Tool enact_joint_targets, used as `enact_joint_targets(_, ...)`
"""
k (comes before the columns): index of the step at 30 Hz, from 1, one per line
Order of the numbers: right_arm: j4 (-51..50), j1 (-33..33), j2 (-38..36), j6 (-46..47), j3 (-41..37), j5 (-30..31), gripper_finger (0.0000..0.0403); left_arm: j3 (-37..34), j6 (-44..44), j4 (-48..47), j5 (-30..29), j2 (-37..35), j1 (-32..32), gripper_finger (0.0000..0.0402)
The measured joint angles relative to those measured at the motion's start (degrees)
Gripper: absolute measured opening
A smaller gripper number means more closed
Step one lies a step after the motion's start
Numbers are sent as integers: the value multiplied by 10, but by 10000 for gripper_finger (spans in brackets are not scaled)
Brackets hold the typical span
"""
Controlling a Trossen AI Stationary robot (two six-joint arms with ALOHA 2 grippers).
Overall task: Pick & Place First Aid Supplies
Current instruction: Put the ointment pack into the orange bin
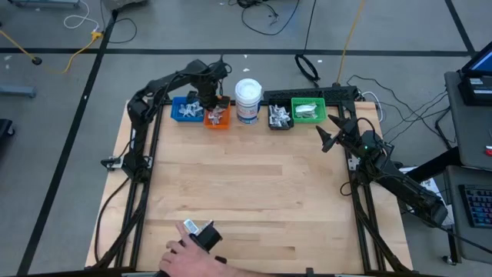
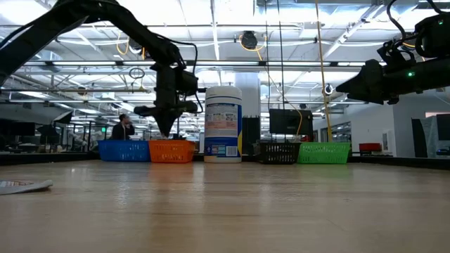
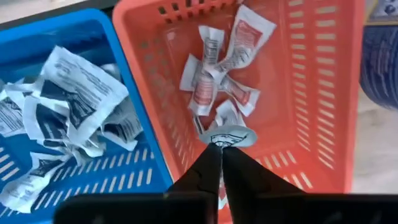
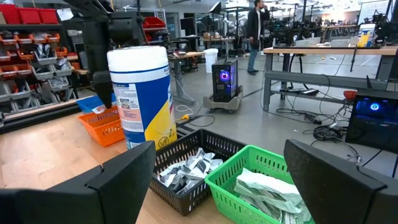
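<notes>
Pinched in the left claw point(image 3: 221, 149), a packet point(image 3: 225, 137) half-hides over the orange bin point(image 3: 323, 93).

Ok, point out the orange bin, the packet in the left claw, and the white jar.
orange bin point(image 3: 323, 93): left wrist view, bare side wall.
packet point(image 3: 227, 136): left wrist view, middle, above the fingertips.
white jar point(image 2: 223, 123): low view, label.

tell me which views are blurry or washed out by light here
Left wrist view: the left pincer is a soft dark blur, while the orange bin and its packets are sharp. Low view: ceiling lights turn the arms to silhouettes. Right wrist view: the right pincer fingers blur.
</notes>
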Motion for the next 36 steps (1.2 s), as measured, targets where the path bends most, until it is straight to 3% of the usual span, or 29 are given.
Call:
enact_joint_targets(5,0,0,0,0,0,0,352,0,-14,0,-30,1,-1,70)
enact_joint_targets(14,0,0,0,0,0,0,352,0,-6,-19,-14,1,0,211)
enact_joint_targets(19,0,0,0,0,0,0,352,0,1,-52,4,-1,-8,258)
enact_joint_targets(27,0,0,0,0,0,0,352,-28,-29,-46,-42,-59,-52,262)
enact_joint_targets(36,0,0,0,0,0,0,352,-189,-91,47,-34,-203,-209,244)
